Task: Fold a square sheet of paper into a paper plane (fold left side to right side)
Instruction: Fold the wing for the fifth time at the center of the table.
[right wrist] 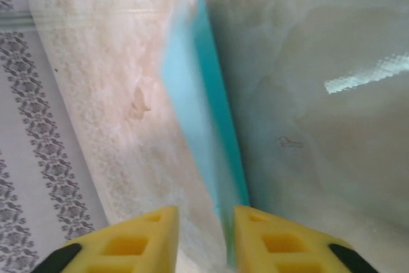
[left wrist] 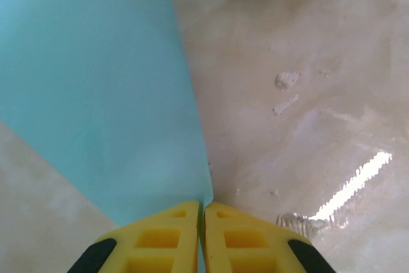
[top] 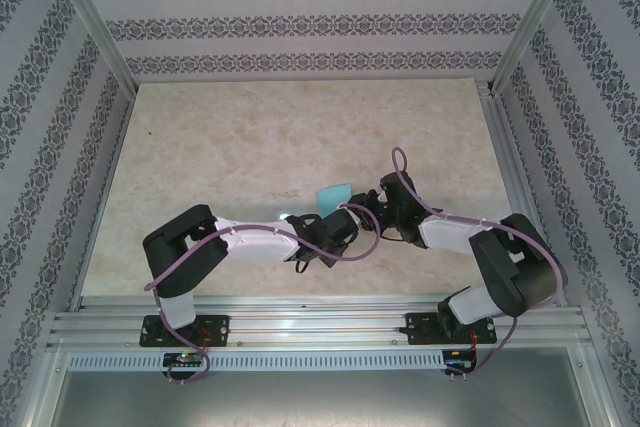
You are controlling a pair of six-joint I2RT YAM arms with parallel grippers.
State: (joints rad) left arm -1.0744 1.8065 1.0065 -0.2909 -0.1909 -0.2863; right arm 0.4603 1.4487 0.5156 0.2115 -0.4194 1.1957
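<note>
Left end effector (left wrist: 202,209) is clamped: its yellow fingers (left wrist: 166,241) press together on the near edge of the square sheet of paper (left wrist: 96,81). The cyan sheet fans away from that pinch. It sits about mid-bench, a little toward the near edge, and looks lifted off the bench (left wrist: 307,62) rather than lying flat.

Over on the other side, the right end effector (right wrist: 206,212) stands apart, a clear gap between its two fingers. The paper runs edge-on into that gap, close to one finger. The right wrist view is blurred, so contact there cannot be called.

That is where the danger lies. One small pinch at one edge looks like all that holds a thin, floppy sheet. Any quick swing of the left arm could let the paper droop, twist or slide out of the fingers.

If the right fingers close while the edge sits off-centre, they could crumple or dog-ear it instead of gripping cleanly.

If both grip and the arms pull apart even slightly, a sheet this thin could tear at the pinch.

The fold itself is at risk too. With the sheet hanging skewed, the left side may not land square on the right side, and a crooked crease would spoil the plane.

The two end effectors also work very near each other, so a small misjudged move could knock them together.
</note>
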